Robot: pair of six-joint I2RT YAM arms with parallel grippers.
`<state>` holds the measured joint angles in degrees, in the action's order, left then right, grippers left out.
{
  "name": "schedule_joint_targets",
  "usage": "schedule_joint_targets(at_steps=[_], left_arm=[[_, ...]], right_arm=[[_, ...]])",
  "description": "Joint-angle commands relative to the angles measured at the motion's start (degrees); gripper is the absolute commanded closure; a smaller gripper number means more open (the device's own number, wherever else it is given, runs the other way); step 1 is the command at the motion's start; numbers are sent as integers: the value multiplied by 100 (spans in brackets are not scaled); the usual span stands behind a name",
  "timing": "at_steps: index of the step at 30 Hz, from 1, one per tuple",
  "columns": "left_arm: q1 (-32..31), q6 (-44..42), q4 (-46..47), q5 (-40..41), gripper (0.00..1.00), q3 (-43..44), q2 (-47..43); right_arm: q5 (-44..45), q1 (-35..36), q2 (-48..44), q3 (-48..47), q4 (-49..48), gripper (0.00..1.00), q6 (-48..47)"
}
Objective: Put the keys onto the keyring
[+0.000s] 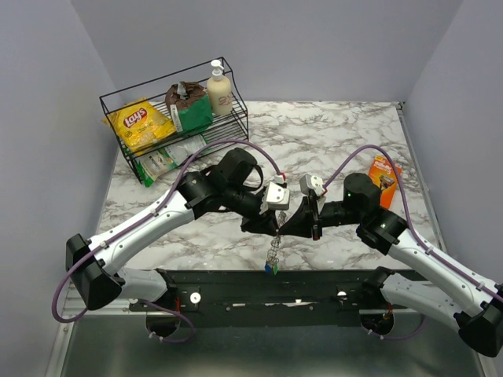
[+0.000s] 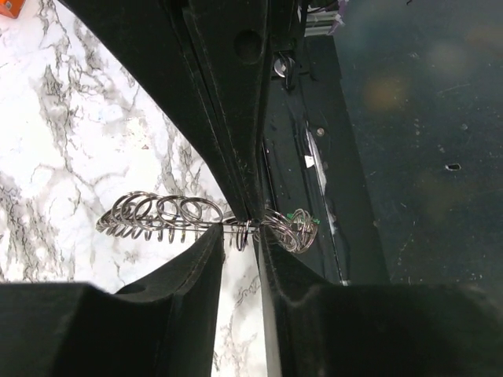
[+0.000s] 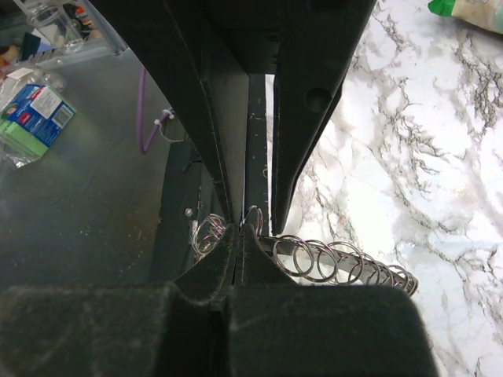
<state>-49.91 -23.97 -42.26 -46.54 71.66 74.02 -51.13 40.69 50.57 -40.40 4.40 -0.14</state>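
The keyring (image 2: 157,216) is a silvery coil of many small loops. It hangs between the two arms over the table's near edge (image 1: 274,250). My right gripper (image 3: 238,234) is shut on its wire, and one loop pokes up just past the fingertips. My left gripper (image 2: 240,236) faces it from the other side. Its jaws are open with a narrow gap, and they straddle one small loop without pinching it. The keys (image 1: 269,269) dangle at the coil's lower end as blue and green specks. A green bit (image 2: 300,217) shows among the bunched loops.
A black wire rack (image 1: 110,106) at the back left holds a Lay's bag (image 1: 140,122), a brown packet and a soap bottle (image 1: 219,90). An orange packet (image 1: 384,177) lies to the right. A black rail (image 1: 259,287) runs along the near edge.
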Motion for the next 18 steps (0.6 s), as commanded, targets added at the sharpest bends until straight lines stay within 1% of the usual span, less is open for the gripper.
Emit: schedule_joint_targets(at_steps=[1, 5, 6, 7, 13, 16, 18], left_arm=[[-71, -12, 42, 14, 71, 155, 77], [-124, -12, 7, 31, 88, 173, 121], [-133, -20, -10, 66, 97, 173, 122], [-133, -29, -28, 67, 100, 199, 139], [-186, 76, 121, 347, 100, 95, 69], [-195, 322, 612, 628, 100, -221, -168], [-195, 479, 1113, 734, 100, -441, -414]], right_arm=[[16, 18, -108, -196, -71, 99, -91], [33, 18, -126, -179, -80, 99, -91], [33, 18, -135, -178, -80, 99, -91], [42, 10, -152, -170, -80, 99, -91], [331, 10, -292, -135, -89, 99, -56], [586, 18, -451, -91, -89, 99, -21], [692, 18, -574, -56, -98, 98, -3]])
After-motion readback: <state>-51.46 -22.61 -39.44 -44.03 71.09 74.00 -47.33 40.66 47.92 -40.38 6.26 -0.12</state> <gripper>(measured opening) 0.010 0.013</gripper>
